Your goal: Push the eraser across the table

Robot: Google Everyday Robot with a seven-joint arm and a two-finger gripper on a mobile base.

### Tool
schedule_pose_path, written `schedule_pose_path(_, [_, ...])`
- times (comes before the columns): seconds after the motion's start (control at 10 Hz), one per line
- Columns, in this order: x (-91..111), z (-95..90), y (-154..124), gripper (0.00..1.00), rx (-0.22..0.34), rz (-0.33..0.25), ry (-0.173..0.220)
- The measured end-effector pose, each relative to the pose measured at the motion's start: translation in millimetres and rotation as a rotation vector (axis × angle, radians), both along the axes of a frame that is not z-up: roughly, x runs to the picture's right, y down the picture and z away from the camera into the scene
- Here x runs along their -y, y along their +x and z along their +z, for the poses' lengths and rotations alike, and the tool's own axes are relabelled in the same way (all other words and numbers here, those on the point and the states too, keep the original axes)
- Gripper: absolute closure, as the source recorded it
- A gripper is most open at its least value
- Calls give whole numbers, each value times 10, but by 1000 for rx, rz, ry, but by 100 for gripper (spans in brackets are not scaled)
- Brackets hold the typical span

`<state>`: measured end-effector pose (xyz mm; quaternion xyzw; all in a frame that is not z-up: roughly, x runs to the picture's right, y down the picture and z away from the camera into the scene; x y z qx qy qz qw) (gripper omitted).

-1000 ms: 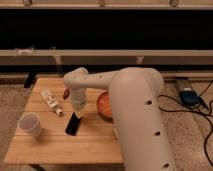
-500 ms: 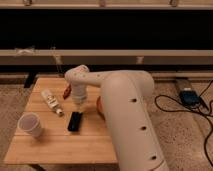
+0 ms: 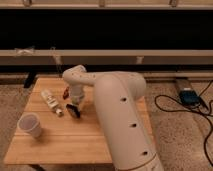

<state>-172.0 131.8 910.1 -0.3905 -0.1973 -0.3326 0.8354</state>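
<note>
- The gripper hangs down from the white arm over the middle of the table; how wide it stands I cannot tell, and it holds nothing I can make out.
- Right under its tip lies the eraser, a small, dark, flat block; it is touching the tip or very nearly, and I cannot say which.
- Just beside the gripper, on the picture's left, lies the white-labelled bottle; farther that way and nearer the camera stands the paper cup; a small red item sits just behind the gripper.
- Handling, by my reckoning: light, stiff and low-lying; it probably grips the wood rather than glides, so it may pivot or stutter.
- No grasp needed; the best contact looks to be low on a long edge, near its middle, pushing toward open planks and away from the bottle.
</note>
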Motion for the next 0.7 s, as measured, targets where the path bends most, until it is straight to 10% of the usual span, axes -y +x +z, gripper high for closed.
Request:
schedule_pose_path(0.3, [-14, -34, 9, 100, 0, -3, -6])
schedule_pose_path(0.7, [-306, -536, -237, 100, 57, -3, -43])
